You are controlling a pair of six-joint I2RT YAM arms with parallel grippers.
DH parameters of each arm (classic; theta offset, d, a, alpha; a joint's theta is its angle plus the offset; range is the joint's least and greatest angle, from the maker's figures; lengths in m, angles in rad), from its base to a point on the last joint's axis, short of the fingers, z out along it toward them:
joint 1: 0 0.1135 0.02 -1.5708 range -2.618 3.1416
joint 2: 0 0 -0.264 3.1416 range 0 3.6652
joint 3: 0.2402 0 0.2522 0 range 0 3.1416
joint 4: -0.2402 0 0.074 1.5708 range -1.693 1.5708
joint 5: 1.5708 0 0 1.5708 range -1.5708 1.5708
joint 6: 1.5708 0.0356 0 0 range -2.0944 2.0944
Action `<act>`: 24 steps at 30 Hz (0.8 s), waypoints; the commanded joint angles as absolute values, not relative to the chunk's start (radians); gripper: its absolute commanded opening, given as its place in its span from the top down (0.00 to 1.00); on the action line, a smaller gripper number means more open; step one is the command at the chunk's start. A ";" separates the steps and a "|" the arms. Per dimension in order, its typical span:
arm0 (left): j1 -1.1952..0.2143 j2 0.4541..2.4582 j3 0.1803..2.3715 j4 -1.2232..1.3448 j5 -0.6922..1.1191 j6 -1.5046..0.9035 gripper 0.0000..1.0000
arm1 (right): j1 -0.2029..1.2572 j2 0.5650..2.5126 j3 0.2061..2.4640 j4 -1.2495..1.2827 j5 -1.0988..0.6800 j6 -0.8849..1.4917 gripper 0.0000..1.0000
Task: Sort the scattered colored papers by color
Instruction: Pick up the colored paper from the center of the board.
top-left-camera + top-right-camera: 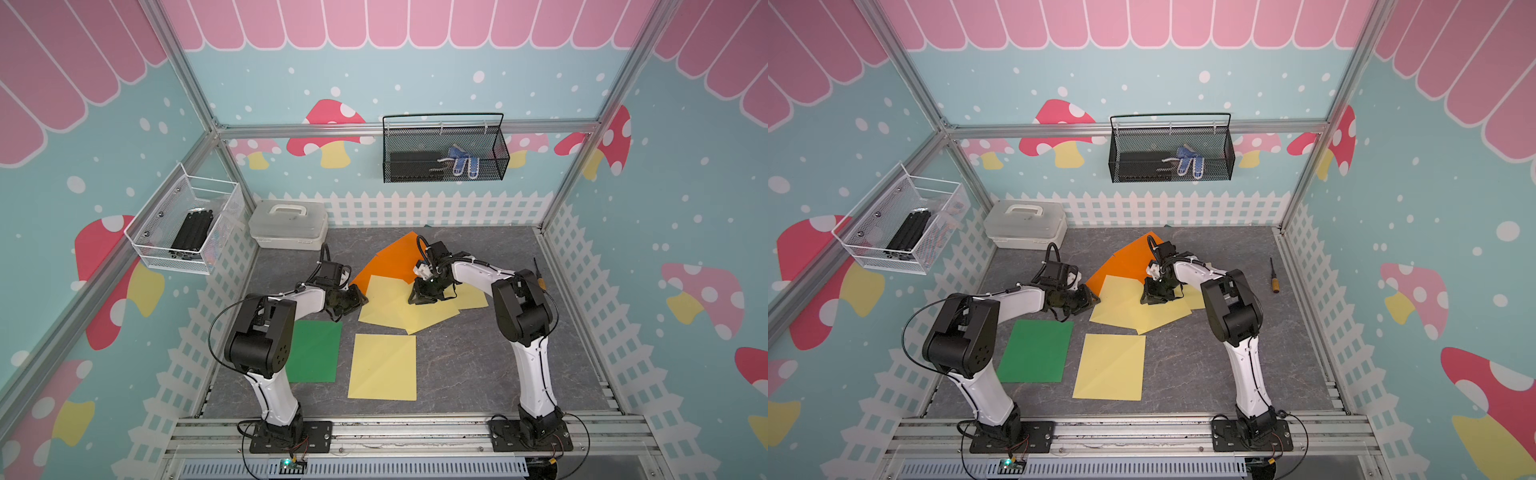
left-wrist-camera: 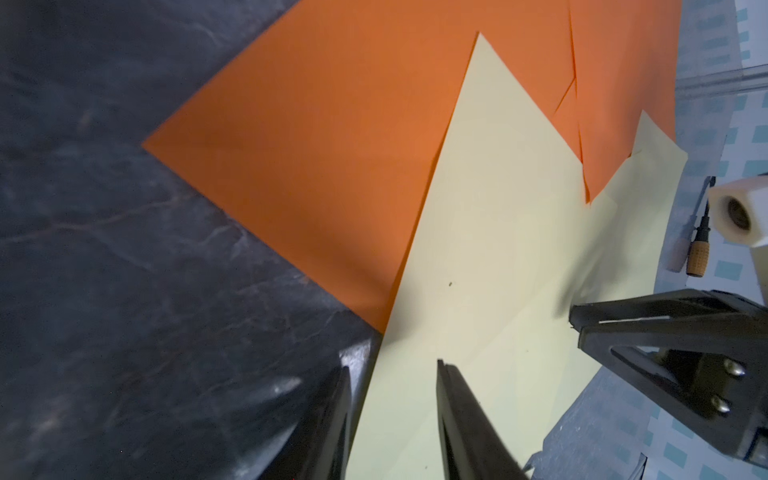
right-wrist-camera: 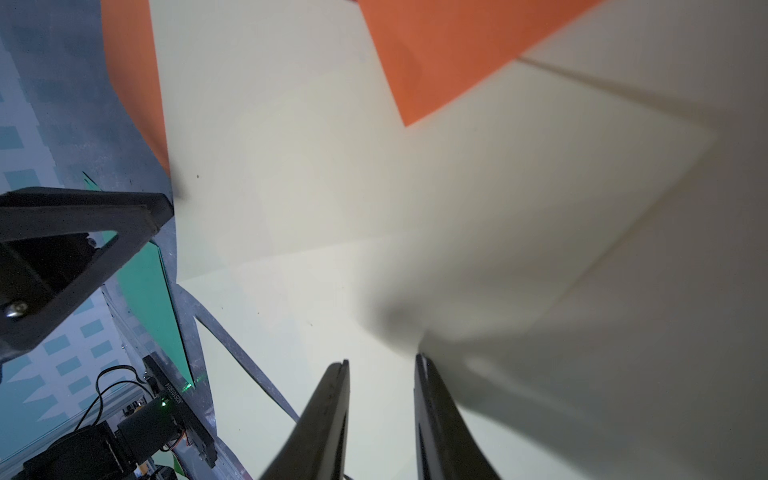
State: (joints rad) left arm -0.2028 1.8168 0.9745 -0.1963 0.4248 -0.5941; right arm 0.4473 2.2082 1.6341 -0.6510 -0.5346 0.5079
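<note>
Several colored papers lie on the grey floor. A green sheet and a single yellow sheet lie flat near the front. Behind them, overlapping yellow sheets partly cover orange sheets. My left gripper is at the left corner of the yellow pile. Its jaws are open in the left wrist view, astride the yellow paper's edge. My right gripper points down onto the pile's middle. It is partly shut over yellow paper, and a blurred yellow sheet lies against one finger.
A white lidded box stands at the back left of the floor. A screwdriver lies by the right wall. A black wire basket hangs on the back wall and a white mesh basket on the left wall.
</note>
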 commanded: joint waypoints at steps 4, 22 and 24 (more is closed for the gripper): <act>-0.216 1.827 0.923 -0.215 0.457 -0.598 0.63 | 0.456 2.260 1.643 -0.686 -0.511 0.492 0.70; -0.204 1.766 0.903 -0.066 0.601 -0.635 0.72 | 0.456 2.258 1.637 -0.686 -0.515 0.488 0.70; -0.203 1.761 0.895 -0.012 0.635 -0.655 0.71 | 0.456 2.258 1.638 -0.688 -0.515 0.486 0.71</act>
